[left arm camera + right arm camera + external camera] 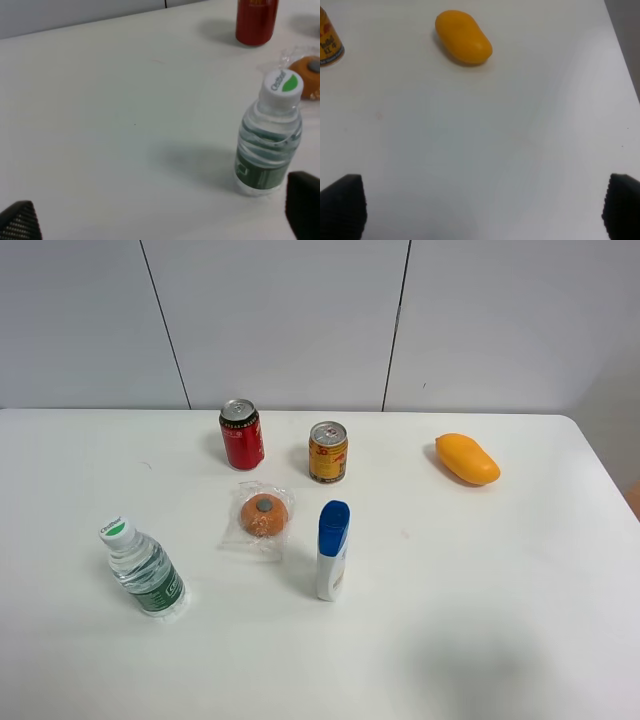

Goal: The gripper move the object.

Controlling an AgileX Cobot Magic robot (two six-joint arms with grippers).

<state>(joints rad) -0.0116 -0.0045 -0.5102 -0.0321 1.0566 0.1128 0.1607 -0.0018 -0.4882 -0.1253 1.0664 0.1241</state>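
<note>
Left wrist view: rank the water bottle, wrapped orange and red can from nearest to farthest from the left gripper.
1. Water bottle, upright just ahead of the left gripper, toward one fingertip.
2. Wrapped orange, beyond the bottle.
3. Red can, farthest, near the table's back edge.

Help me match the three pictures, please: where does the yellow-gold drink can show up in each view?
Exterior high: the yellow-gold can stands upright near the table's far edge, just right of the red can.
Left wrist: not in view; only the red can shows.
Right wrist: cut off at the frame's edge, partly visible.
Shared landmark: the mango links the exterior and right wrist views.
</note>
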